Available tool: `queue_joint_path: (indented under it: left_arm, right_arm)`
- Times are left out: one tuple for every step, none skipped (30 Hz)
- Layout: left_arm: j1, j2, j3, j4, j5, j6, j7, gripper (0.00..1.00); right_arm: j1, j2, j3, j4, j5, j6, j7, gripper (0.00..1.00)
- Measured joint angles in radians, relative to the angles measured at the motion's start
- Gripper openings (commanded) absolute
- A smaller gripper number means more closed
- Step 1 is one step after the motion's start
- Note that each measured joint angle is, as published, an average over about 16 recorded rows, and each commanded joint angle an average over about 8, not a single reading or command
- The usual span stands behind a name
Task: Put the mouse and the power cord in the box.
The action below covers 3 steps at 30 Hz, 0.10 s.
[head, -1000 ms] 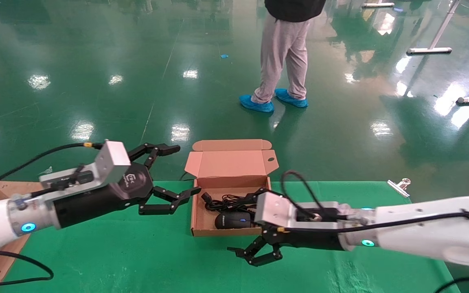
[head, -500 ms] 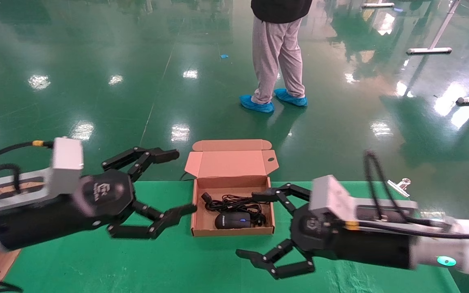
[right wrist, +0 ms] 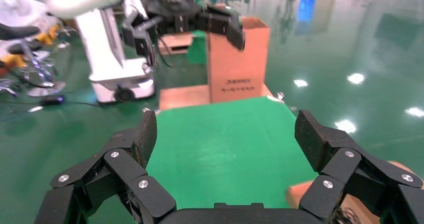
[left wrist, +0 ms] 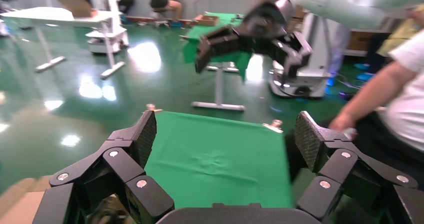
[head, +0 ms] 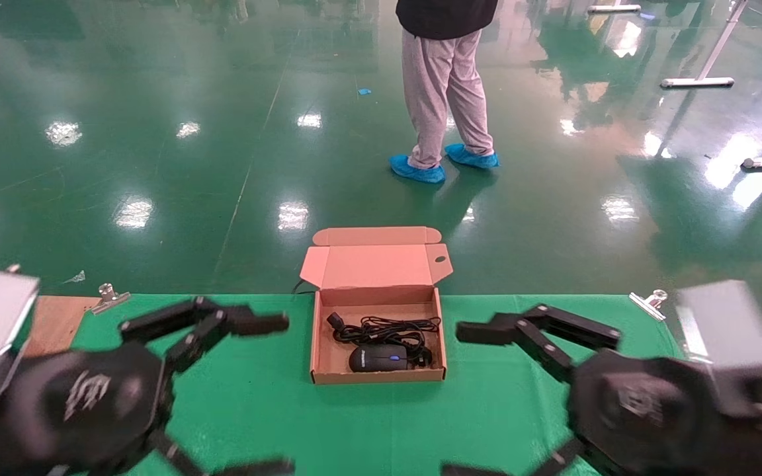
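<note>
The brown cardboard box (head: pixel 331 362) lies open at the middle of the green table, its lid (head: pixel 376 264) tilted back. Inside, the black mouse (head: pixel 378 358) rests near the front wall. The coiled black power cord (head: pixel 387 327) lies just behind it. My left gripper (head: pixel 275 395) hovers open to the left of the box, close to the camera and holding nothing. My right gripper (head: pixel 464 400) hovers open to the right of the box, also holding nothing. Both wrist views show green cloth between the wide-spread fingers (left wrist: pixel 145 136) (right wrist: pixel 312 136). A corner of the box (right wrist: pixel 300 194) shows in the right wrist view.
A person in grey trousers (head: pixel 444 79) stands on the floor beyond the table. Metal clips (head: pixel 108 294) (head: pixel 649 301) hold the cloth at the far edge. A brown board (head: pixel 57 320) lies at the left end, and a tall carton (right wrist: pixel 237 64) stands on it.
Both arms have drawn back from the box toward the camera, the grippers staying open. The right gripper has cleared the box's right side. The person has leaned slightly left.
</note>
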Motion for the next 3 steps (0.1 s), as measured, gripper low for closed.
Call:
queue_joint_path:
  left_arm:
    - [0.004,-0.004,-0.005,-0.010,-0.001,0.004,-0.009,1.00]
    - [0.008,-0.008,-0.010,-0.020,-0.001,0.008,-0.018,1.00]
    - [0.012,-0.013,-0.015,-0.029,-0.002,0.013,-0.027,1.00]
  right_arm:
    - [-0.005,0.006,0.008,0.006,0.007,-0.007,0.005,1.00]
    - [-0.009,0.012,0.016,0.012,0.013,-0.013,0.010,1.00]
    - [-0.014,0.018,0.024,0.018,0.020,-0.020,0.015,1.00]
